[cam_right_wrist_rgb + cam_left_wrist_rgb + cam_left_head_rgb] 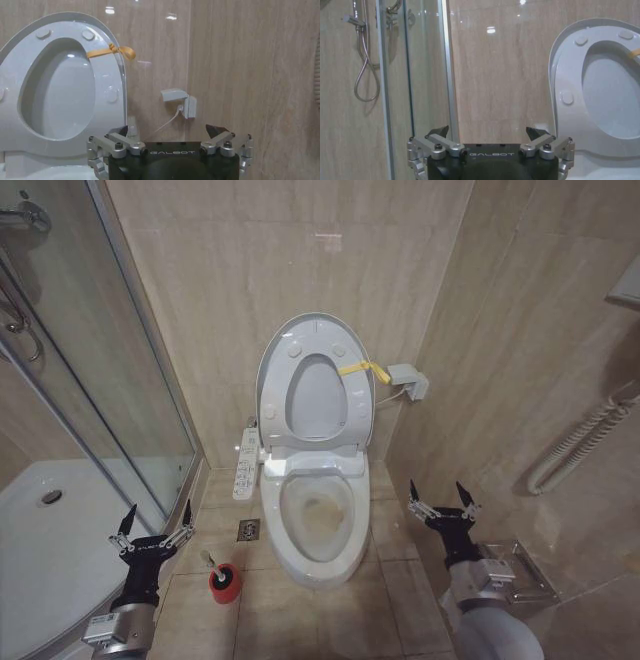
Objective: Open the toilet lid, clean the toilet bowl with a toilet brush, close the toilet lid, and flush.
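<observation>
The toilet lid (278,350) stands raised against the back wall together with the ring seat (316,430), tied by a yellow ribbon (355,368). Below lies the toilet bowl (318,525), open, with brownish staining inside. The toilet brush (223,577) sits in its red holder on the floor left of the bowl. My left gripper (155,520) hovers open just left of the brush. Open too, my right gripper (441,498) is right of the bowl. The raised lid also shows in the left wrist view (560,71) and right wrist view (107,48), beyond each open gripper (490,132) (170,131).
A glass shower enclosure (110,380) with a white tray (40,550) is on the left. A button control panel (245,465) juts from the toilet's left side. A floor drain (248,529), a wall socket box (408,380) and a coiled cord (580,445) are nearby.
</observation>
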Available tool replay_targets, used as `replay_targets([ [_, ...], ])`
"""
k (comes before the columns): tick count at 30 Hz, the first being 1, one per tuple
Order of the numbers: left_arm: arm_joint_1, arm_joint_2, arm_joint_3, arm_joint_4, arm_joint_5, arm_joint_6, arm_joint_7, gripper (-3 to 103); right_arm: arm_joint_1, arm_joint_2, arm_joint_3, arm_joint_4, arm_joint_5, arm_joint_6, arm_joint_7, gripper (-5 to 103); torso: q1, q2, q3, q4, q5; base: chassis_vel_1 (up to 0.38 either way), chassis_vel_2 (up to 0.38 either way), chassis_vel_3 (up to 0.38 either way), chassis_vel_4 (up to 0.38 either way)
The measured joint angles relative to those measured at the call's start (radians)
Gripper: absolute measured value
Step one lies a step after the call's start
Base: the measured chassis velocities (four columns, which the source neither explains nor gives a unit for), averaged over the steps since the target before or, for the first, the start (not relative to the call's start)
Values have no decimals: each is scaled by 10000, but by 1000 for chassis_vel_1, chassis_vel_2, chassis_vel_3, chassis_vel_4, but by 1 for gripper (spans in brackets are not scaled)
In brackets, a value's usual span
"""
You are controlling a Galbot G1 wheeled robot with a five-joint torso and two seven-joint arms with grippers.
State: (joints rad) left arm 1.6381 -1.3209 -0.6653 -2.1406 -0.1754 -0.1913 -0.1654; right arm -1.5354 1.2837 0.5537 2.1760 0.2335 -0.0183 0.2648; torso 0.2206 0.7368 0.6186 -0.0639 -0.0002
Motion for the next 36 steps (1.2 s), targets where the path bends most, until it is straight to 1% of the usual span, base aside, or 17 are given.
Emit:
replay_targets([
  [8,0,1,0,0,0,0,0,100,73,233,-69,-13,-66,9,-19,100,0,0,0,0,1,0,0,0,0],
  [24,0,0,0,1,0,0,0,100,175,369,-36,-33,-50,-5,-14,100,0,0,0,0,1,0,0,0,0],
  [36,0,0,0,0,0,0,0,100,232,813,134,69,-114,-106,153,100,1,0,1,0,1,0,0,0,0],
])
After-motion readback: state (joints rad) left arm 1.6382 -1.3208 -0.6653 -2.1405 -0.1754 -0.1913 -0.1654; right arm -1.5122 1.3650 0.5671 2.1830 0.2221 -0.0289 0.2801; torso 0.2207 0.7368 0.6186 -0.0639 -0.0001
